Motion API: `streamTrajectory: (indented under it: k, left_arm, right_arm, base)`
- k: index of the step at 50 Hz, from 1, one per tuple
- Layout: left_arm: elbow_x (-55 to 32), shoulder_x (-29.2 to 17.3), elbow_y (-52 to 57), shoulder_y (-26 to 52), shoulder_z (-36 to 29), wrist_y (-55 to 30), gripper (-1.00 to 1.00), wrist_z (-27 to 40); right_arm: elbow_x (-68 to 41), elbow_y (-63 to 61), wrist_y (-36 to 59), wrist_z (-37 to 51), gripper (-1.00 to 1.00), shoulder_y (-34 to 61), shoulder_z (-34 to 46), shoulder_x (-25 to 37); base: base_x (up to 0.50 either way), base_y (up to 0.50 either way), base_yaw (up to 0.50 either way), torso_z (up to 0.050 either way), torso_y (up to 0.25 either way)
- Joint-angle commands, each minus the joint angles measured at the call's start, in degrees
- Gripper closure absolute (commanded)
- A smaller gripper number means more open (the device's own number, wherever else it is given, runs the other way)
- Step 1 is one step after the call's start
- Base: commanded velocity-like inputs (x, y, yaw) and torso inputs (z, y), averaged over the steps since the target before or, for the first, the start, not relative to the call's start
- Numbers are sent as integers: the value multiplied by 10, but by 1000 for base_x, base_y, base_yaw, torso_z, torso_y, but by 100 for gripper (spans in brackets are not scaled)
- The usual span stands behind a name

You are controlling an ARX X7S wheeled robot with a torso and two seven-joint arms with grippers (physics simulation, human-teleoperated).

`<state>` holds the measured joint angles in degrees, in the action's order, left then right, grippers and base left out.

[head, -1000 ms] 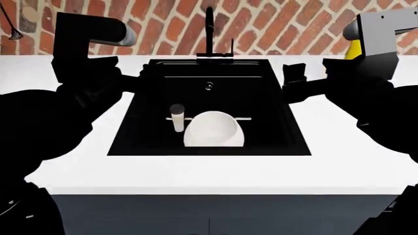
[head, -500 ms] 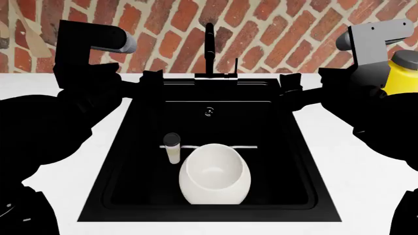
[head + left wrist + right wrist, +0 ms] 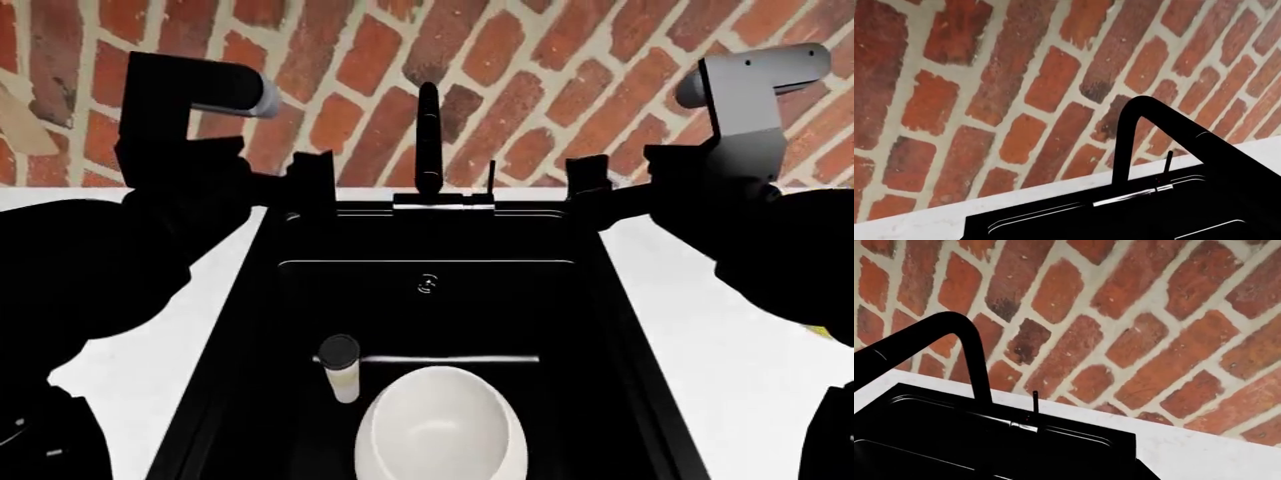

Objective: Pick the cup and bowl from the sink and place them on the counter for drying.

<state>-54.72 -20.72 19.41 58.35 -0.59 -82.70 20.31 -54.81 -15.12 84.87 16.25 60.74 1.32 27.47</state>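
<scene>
Nearest, bowl (image 3: 441, 425): off-white, lying in the sink (image 3: 240, 340) at its front, not yet lifted. Cup (image 3: 340, 368): black-lidded, upright, just beside the bowl's left rim. Worktop (image 3: 721, 330): white, flanking the basin, the drying place. Left gripper (image 3: 310, 185) and right gripper (image 3: 587, 185): raised at the basin's back corners, holding nothing; jaws' spread cannot be told. Faucet (image 3: 429, 140): black, before the brick wall (image 3: 534, 60).

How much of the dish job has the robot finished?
Nothing looks done. The small cream-white cup with a black lid and the plain round off-white bowl both sit inside the black rectangular sink. Neither arm holds anything; both hang near the sink's back corners. Lifting both onto the white marbled counter is left.
</scene>
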Motion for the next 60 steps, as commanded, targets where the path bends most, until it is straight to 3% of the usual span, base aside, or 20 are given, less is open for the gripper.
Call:
streamTrajectory:
  k: [1, 8, 14, 18, 29, 43, 60]
  left_arm:
    - [-7, -6, -1, -9, -6, 5, -100, 3]
    - [-13, -8, 2, -24, -5, 6, -100, 9]
    - [-14, -9, 2, -38, -11, 12, -100, 9]
    - [-18, -13, 5, -48, -6, 16, -100, 8]
    - [-27, -21, 2, -34, -6, 14, -100, 11]
    - [-36, -26, 11, -51, 0, 23, -100, 19]
    - [-74, -30, 22, -61, 22, 0, -100, 48]
  right_arm:
    - [-31, 14, 30, 15, -100, 0, 1, -6]
    - [-63, 25, 45, 38, -100, -10, 12, -9]
    - [-195, 68, 48, 119, -100, -3, 83, 10]
    - [-181, 90, 37, 80, -100, 2, 134, 16]
    - [-258, 119, 42, 81, -100, 21, 230, 14]
    - [-136, 150, -20, -83, -100, 80, 430, 14]
    - [-35, 282, -144, -204, -100, 65, 519, -42]
  base:
    - [0, 0, 0, 0, 0]
    - [0, 0, 0, 0, 0]
    - [0, 0, 0, 0, 0]
    - [0, 0, 0, 0, 0]
    - [0, 0, 0, 0, 0]
    - [0, 0, 0, 0, 0]
    - [0, 0, 0, 0, 0]
